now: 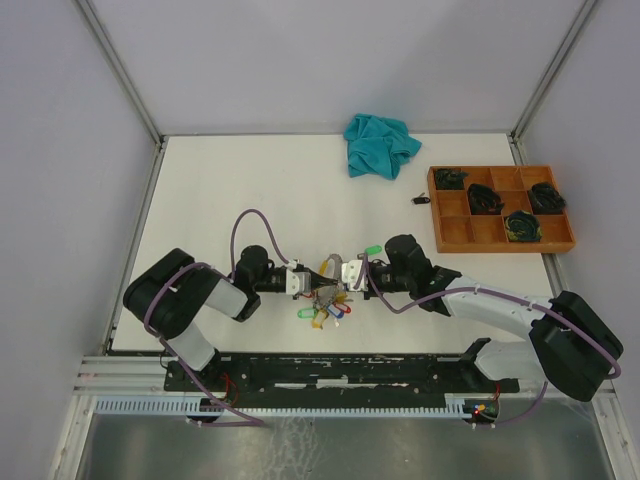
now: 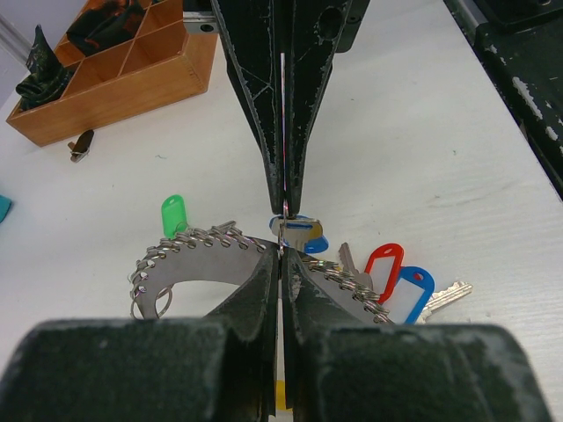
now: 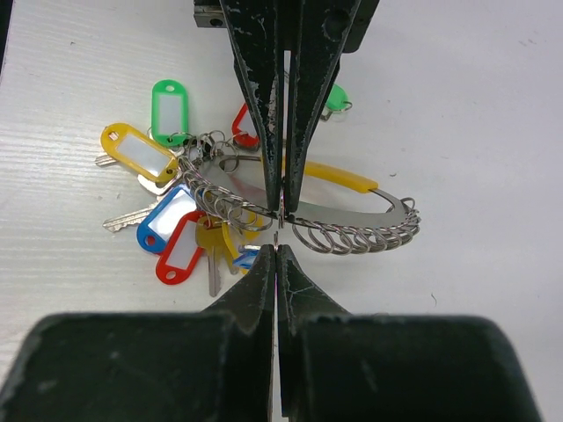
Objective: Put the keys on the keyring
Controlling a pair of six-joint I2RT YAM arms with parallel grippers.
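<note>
Item: ring [image 3: 387, 195] with keys [image 3: 167, 220]. Location: we are finding both on the table [image 1: 220, 200] near its front edge, between 6 and 7 o'clock from the cloth [image 1: 380, 145] and at 8 o'clock from the tray [image 1: 434, 210]. In the right wrist view the tagged keys are fanning out at 9 o'clock from the pinch point, and one green tag [image 3: 334, 95] is lying at 1 o'clock; whether it is threaded we cannot tell. Small loops [image 3: 352, 237] are crowding the ring's lower run. Holders: the left gripper [image 2: 281, 255] is clenching the ring's wire, jaws pressed together among the loops. The right gripper [image 3: 278, 251] is meeting it tip to tip, jaws likewise closed, a sliver of wire showing at its tips; what it is pinching we cannot tell. Handling, as we are judging it: the ring is light, thin and springy, smooth metal that is likely to twist or slip in a narrow pinch, with the hanging keys dragging it to one side. We are recommending a hold on bare wire between loops, close to the opening. The keys are stiff and light; their plastic tags are giving the broadest grip, the blades the poorest.
</note>
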